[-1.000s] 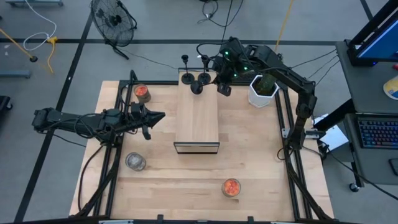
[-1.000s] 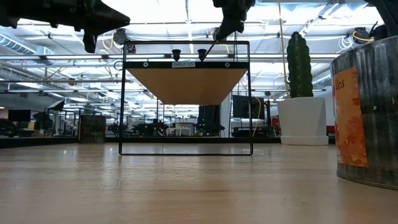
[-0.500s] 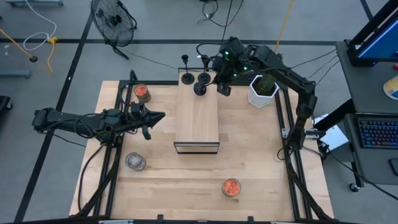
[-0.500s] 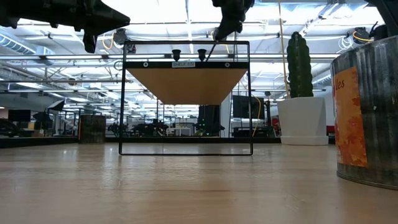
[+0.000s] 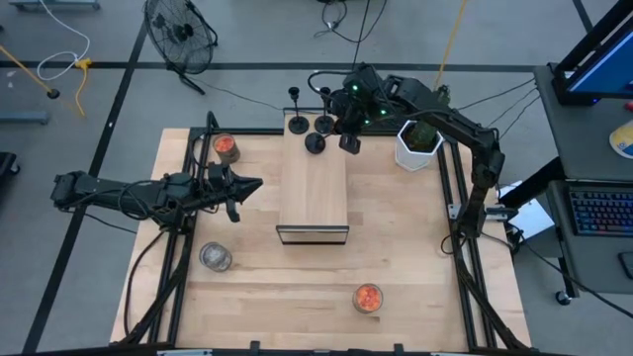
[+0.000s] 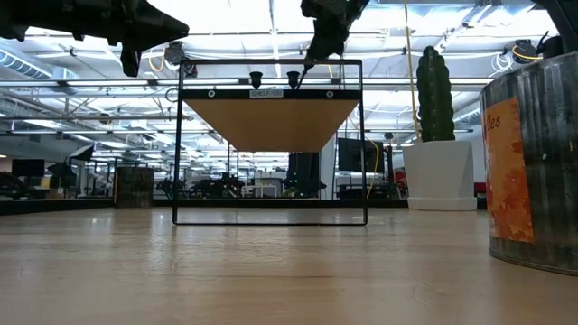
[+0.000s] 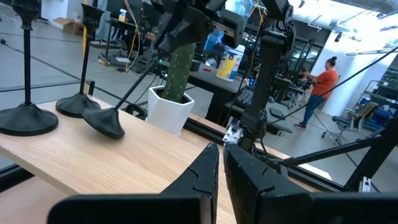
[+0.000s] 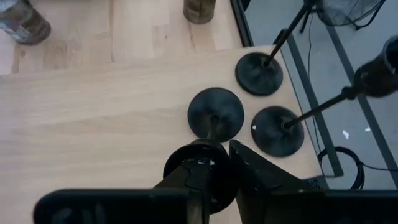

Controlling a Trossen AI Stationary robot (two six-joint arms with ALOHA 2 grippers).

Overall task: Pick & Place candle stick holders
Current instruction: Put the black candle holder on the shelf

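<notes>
Three black candle stick holders are at the far end of the long pale wooden box. Two stand upright on their round bases. My right gripper is shut on the third holder, which is tilted. My left gripper is shut and empty, above the table left of the box. An orange-red glass cup stands at the far left, a clear-silvery cup at the near left, and another orange-red cup at the near edge. My right gripper pinches the third holder's top end, the small cup on its stem, between its two fingers, coming from above and from the table's right. The stem slants down to the round base. The base is tipped, its lower edge at the box's top.
A white pot with a green cactus stands just right of my right gripper. A black frame carries the box above the table. The open wooden table top lies on the near side.
My right gripper has gone a little toward the table's left and far edge with the holder's top end, so the stem leans less. The holder's base has stayed almost where it was on the box.
</notes>
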